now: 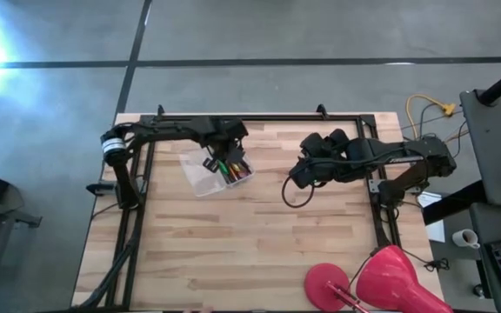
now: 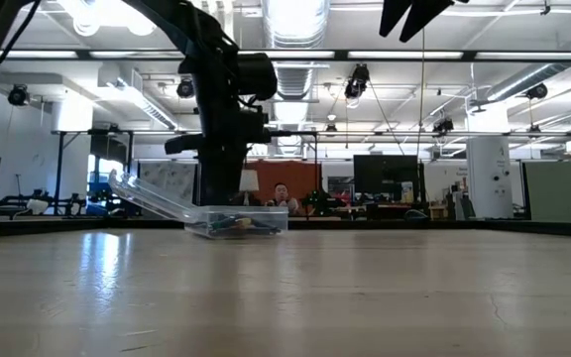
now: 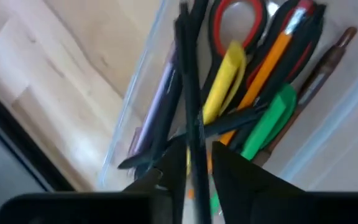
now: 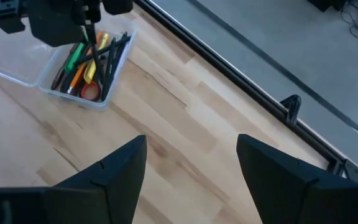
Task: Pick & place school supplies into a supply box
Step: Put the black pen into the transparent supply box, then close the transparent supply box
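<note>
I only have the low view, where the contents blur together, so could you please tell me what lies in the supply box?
Observer: Red-handled scissors, an orange pencil, a yellow pen and a green pen lie in the supply box.
Operator: Thank you; where is the left hand?
Observer: The left hand hangs over the box, a black pen upright beneath it.
Operator: And the right hand?
Observer: The right hand is open and empty above the table.

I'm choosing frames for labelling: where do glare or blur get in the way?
High view: bright glare at the upper-left corner, table evenly lit. Low view: ceiling lights flare, left arm a dark silhouette. Left wrist view: pens soft, own fingers blurred. Right wrist view: sharp.
</note>
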